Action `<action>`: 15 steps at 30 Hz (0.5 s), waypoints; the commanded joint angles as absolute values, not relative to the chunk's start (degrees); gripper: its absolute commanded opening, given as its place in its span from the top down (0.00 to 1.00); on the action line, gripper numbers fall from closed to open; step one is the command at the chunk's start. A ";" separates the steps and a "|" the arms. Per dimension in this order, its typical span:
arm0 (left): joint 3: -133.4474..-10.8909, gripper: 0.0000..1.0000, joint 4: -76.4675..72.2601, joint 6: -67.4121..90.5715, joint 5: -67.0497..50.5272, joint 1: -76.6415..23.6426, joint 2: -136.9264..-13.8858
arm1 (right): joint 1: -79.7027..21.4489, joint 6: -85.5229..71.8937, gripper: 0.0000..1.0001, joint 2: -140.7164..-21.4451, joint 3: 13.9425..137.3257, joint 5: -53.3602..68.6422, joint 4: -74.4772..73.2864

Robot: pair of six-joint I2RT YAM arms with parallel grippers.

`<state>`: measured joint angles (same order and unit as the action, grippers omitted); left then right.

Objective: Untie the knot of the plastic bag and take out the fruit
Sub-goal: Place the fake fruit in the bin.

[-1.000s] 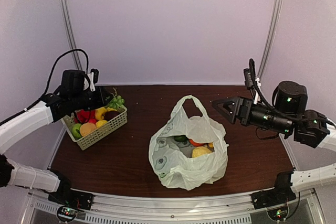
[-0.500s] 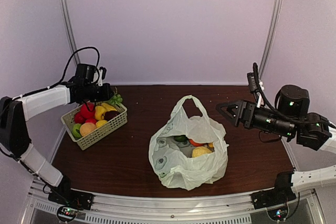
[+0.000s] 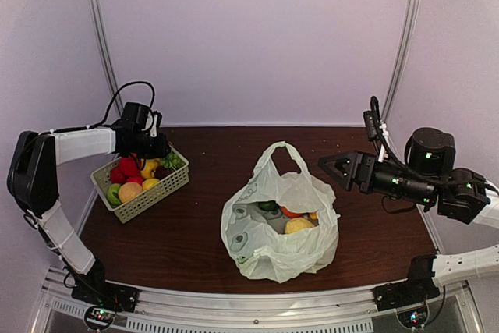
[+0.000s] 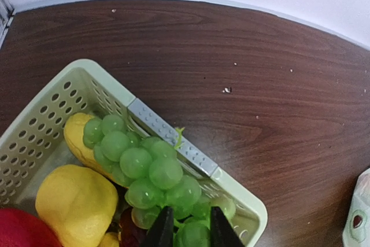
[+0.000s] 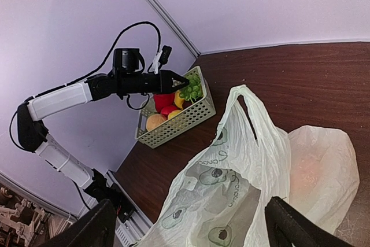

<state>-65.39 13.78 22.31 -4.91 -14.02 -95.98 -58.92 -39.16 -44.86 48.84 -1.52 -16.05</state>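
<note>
Lying inside pale-green slotted plastic basket (image 4: 167, 134), lower centre, green grape bunch (image 4: 150, 172). L gripper (image 4: 186, 229) near-shut, hold unclear; R gripper (image 3: 331, 165) wide open, empty.

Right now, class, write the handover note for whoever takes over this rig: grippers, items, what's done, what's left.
Left gripper: opening on the green grapes, resting in the far corner of the basket.
Right gripper: open, empty, right of the plastic bag.
Done: bag untied, mouth open; several fruits in basket.
Left: release grapes; lift out the yellow fruit and orange fruit inside the bag.
</note>
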 commanded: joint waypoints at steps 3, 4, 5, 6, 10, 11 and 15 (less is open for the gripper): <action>-66.89 0.53 12.38 22.65 -3.90 -13.71 -94.51 | -59.14 -39.25 0.10 -44.21 47.47 -1.23 -16.66; -66.72 0.48 12.46 22.74 -3.95 -13.71 -94.10 | -59.08 -39.15 0.10 -44.25 47.46 -1.27 -16.64; -66.60 0.42 12.55 22.83 -4.10 -13.71 -93.56 | -59.08 -38.97 0.10 -44.36 47.46 -1.05 -16.69; -66.43 0.38 12.57 22.97 -4.27 -13.71 -92.99 | -59.15 -38.75 0.10 -44.46 47.60 -0.88 -16.82; -65.39 0.22 12.71 23.25 -4.93 -13.71 -89.14 | -59.15 -37.71 0.10 -45.12 48.18 -0.90 -18.30; -65.12 0.20 13.05 23.33 -5.18 -13.71 -87.36 | -59.15 -37.40 0.10 -45.28 48.41 -1.13 -19.00; -63.68 0.12 14.44 23.44 -8.72 -13.75 -80.44 | -59.16 -36.06 0.10 -45.98 49.48 -4.51 -24.18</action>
<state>-65.08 14.52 23.24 -5.21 -14.02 -87.88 -58.92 -37.93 -45.36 48.16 -1.54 -18.09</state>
